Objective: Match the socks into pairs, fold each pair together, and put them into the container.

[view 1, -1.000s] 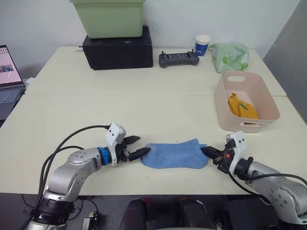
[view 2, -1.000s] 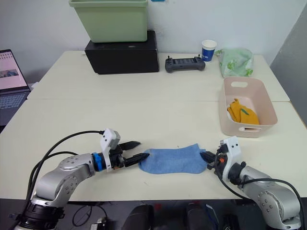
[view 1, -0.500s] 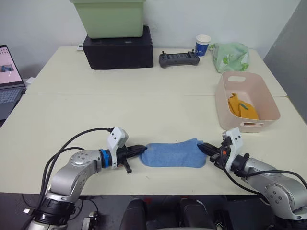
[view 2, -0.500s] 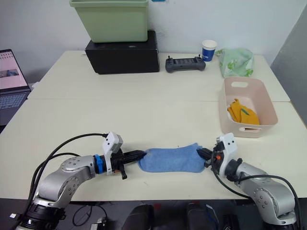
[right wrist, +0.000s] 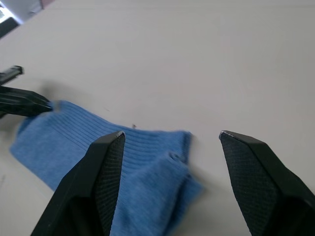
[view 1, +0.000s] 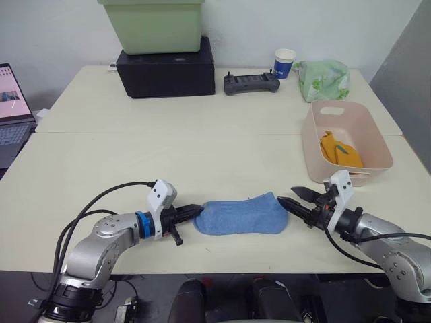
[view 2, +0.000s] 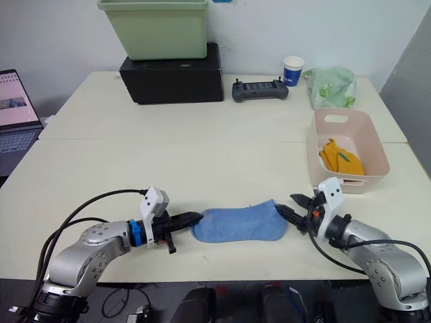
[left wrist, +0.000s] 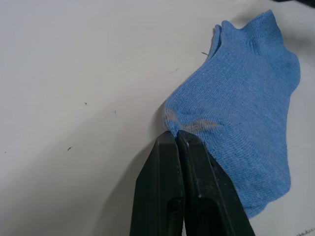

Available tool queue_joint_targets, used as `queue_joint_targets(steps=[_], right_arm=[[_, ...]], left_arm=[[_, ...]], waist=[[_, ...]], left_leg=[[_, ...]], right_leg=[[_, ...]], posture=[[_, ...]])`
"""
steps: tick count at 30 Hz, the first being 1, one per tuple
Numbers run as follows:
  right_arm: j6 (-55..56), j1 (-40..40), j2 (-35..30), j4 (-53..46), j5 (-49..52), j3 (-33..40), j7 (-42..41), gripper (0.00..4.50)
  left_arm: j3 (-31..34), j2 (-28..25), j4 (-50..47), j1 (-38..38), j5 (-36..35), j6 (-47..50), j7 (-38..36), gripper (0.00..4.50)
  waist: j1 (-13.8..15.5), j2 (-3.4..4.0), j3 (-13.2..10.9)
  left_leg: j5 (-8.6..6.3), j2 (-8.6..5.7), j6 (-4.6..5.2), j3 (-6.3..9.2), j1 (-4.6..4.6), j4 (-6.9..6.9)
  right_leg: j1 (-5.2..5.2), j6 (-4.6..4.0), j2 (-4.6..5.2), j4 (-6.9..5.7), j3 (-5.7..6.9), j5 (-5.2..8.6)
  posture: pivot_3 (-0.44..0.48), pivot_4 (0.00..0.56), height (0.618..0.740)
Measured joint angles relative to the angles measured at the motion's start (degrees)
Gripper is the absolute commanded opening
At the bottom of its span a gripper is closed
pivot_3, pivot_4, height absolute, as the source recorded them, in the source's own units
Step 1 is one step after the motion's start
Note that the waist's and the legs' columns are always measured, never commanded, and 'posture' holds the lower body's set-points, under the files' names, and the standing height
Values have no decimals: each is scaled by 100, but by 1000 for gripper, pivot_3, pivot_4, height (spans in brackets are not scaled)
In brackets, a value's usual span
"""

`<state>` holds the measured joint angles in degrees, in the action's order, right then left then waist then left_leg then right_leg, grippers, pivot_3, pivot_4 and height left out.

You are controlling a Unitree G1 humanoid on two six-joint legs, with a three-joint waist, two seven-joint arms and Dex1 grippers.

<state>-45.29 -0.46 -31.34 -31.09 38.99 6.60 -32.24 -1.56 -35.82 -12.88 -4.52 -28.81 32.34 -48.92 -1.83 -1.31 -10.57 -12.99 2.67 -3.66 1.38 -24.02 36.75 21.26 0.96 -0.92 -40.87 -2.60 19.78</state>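
Head view: light blue sock point(view 1: 239, 215) lies flat, lower centre of the table point(view 1: 202, 148), left hand point(view 1: 195, 210) pinched shut on its end, right hand point(view 1: 291, 196) spread wide beside its cuff; left wrist view: fingers point(left wrist: 170, 191) clamp ribbed knit; right wrist view: open cuff.

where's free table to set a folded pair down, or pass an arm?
Widest bare stretch: mid-table, between the black box at the back and the blue socks at the front, left of the pink tub. Also bare: front-left, behind the left gripper. Crowded: far edge with controller, cup, green bag; front strip, with the right gripper by the socks.
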Motion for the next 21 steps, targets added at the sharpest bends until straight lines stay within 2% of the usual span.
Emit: queue_joint_targets(steps=[7,8,14,17,21], right_arm=[[459,94,-167,421,-947,-1020,-165,210],[517,118,-222,530,-1105,-1065,-163,25],[549,201,-240,533,-1001,-753,-233,25],[247,198,-104,435,-494,-192,-144,622],[-239,96,22,437,-144,91,112,1994]], left_arm=[[-1,5,-6,36,3,-8,0,0],[-1,5,-7,44,4,-8,0,0],[-1,6,-73,126,4,-15,3,0],[4,5,-76,154,3,-20,1,0],[9,4,-75,153,3,-24,-5,0]], waist=[[3,0,0],[4,0,0],[8,0,0],[9,0,0],[3,0,0]], left_leg=[[0,0,0,0,0,2],[0,0,0,-1,0,3],[0,2,0,2,0,3],[0,2,0,3,2,3],[0,1,0,1,3,3]], right_leg=[[-1,0,1,0,-1,0],[-2,0,1,0,-1,0],[-4,-3,2,0,0,-2],[-6,-6,2,0,1,-4],[-6,-6,2,-1,-1,-4]], posture=[[0,150,740],[0,150,740],[0,150,740],[0,150,740],[0,150,740]])
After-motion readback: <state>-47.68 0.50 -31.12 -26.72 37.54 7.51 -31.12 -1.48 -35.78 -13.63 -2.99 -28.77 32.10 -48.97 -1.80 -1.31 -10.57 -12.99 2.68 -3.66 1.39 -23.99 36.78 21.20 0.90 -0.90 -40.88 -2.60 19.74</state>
